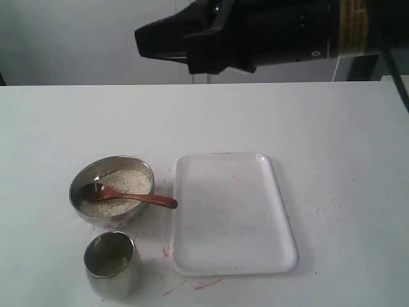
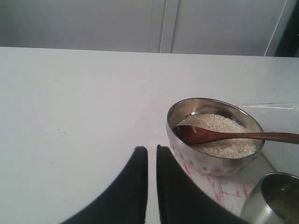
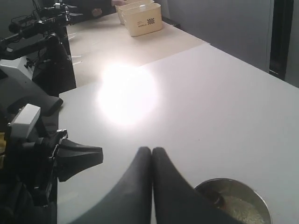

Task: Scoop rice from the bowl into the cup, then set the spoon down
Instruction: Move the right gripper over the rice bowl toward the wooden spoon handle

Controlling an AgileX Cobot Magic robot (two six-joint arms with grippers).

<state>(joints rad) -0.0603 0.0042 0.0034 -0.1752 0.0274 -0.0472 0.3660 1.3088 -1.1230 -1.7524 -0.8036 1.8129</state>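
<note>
The steel bowl sits left of the middle of the table, filled with white rice. The wooden spoon lies in it, scoop on the grains and handle out over the rim toward the tray. The steel cup stands upright just in front of the bowl. In the left wrist view my left gripper hangs slightly open and empty beside the bowl, apart from the spoon and the cup. My right gripper is shut and empty, high above the bowl.
A white rectangular tray lies flat right of the bowl, its near-left corner close to the cup. A dark arm spans the top of the exterior view. Red marks stain the table by the tray. Beige boxes stand far off.
</note>
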